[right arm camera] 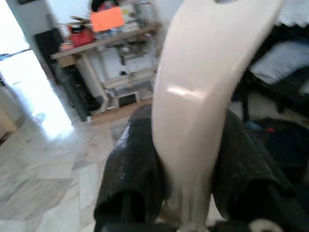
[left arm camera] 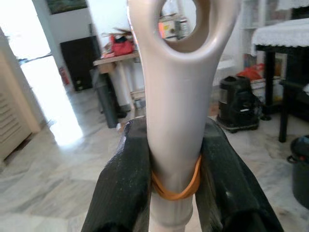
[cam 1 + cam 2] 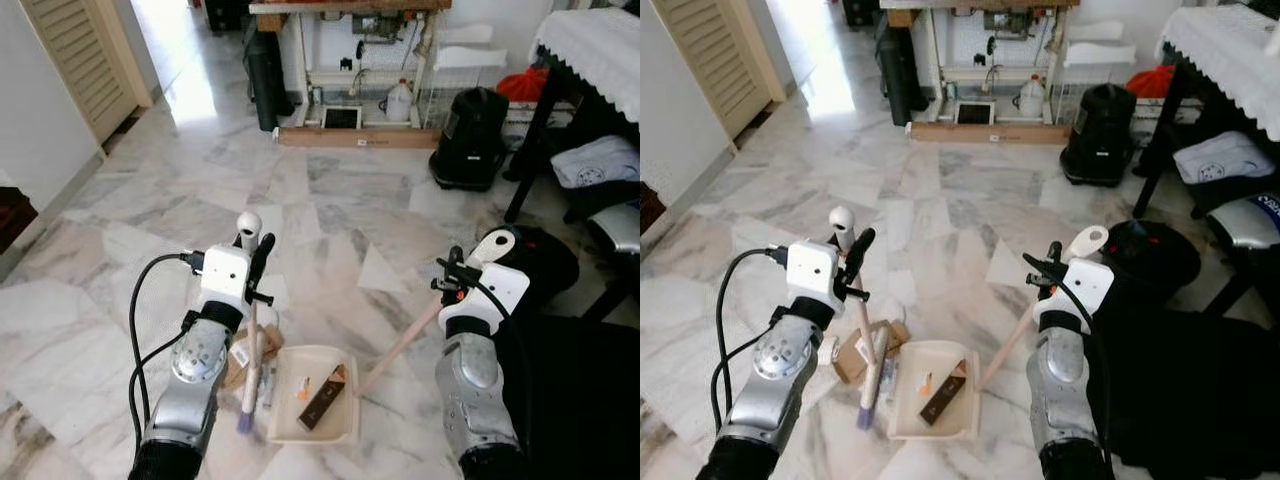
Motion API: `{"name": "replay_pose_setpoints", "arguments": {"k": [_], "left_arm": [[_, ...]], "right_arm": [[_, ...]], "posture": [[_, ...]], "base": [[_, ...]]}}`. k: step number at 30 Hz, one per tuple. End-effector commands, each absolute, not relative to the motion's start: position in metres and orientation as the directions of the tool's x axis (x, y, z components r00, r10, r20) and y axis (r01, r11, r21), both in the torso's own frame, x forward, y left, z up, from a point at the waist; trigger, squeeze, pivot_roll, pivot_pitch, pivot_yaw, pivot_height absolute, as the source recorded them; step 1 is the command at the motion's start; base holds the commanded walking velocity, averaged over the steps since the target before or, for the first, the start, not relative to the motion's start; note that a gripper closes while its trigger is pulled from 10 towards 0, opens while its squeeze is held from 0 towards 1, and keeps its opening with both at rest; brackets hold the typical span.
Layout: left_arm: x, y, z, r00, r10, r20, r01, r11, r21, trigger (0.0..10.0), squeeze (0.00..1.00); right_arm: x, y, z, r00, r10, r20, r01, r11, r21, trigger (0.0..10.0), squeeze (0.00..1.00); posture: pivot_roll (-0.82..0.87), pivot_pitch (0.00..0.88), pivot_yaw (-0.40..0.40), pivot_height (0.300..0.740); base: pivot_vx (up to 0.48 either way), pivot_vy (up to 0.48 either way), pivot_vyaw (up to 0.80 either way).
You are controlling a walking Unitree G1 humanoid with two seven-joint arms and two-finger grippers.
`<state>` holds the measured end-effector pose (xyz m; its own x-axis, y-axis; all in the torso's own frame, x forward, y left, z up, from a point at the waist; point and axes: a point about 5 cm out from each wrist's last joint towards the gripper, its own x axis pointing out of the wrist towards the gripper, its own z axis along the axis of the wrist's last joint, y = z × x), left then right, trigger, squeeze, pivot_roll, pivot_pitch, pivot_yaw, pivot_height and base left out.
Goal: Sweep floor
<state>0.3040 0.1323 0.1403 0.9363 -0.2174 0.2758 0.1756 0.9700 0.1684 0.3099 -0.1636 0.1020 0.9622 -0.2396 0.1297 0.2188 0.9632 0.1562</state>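
My left gripper [image 3: 258, 265] is shut on the cream broom handle [image 2: 176, 111], just below its looped end. The broom [image 3: 250, 350] runs down to purple bristles [image 3: 244, 422] on the marble floor, beside the dustpan. My right gripper [image 3: 452, 272] is shut on the dustpan's long pale handle [image 1: 203, 96], which slants down to the cream dustpan [image 3: 282, 420] lying between my arms. Inside the pan lie a brown flat piece [image 3: 325, 398] and a small orange scrap [image 3: 302, 384]. Torn cardboard bits [image 3: 238, 358] lie on the floor at the pan's left, under the broom.
A black bin [image 3: 545, 262] stands close on my right. Farther right are a chair with folded cloth [image 3: 598, 160] and a lace-covered table [image 3: 590, 45]. A black vacuum [image 3: 470, 138] and a workbench [image 3: 350, 70] stand at the back. A louvred door [image 3: 80, 60] is far left.
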Motion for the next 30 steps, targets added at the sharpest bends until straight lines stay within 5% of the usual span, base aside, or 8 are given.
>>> {"name": "replay_pose_setpoints", "arguments": {"k": [1, 24, 30], "left_arm": [[0.305, 0.1381, 0.1461, 0.93, -0.186, 0.318, 0.136, 0.976, 0.173, 10.0, 0.0], [0.3077, 0.1322, 0.1414, 0.935, -0.192, 0.299, 0.145, 0.974, 0.174, 10.0, 0.0], [0.3073, 0.1315, 0.1384, 0.941, -0.19, 0.281, 0.15, 0.976, 0.159, 10.0, 0.0]], "right_arm": [[0.3125, -0.1603, 0.1184, 0.953, -0.226, 0.2, 0.193, 0.966, 0.172, 10.0, 0.0], [0.3115, -0.162, 0.118, 0.955, -0.225, 0.194, 0.193, 0.966, 0.169, 10.0, 0.0], [0.3124, -0.1631, 0.1178, 0.954, -0.233, 0.188, 0.198, 0.962, 0.191, 10.0, 0.0]], "posture": [[0.09, 0.0, 0.024, 0.74], [0.09, 0.0, 0.019, 0.74], [0.09, 0.0, 0.018, 0.74]], "base": [[0.0, 0.0, 0.66], [0.0, 0.0, 0.65], [0.0, 0.0, 0.08]]}}
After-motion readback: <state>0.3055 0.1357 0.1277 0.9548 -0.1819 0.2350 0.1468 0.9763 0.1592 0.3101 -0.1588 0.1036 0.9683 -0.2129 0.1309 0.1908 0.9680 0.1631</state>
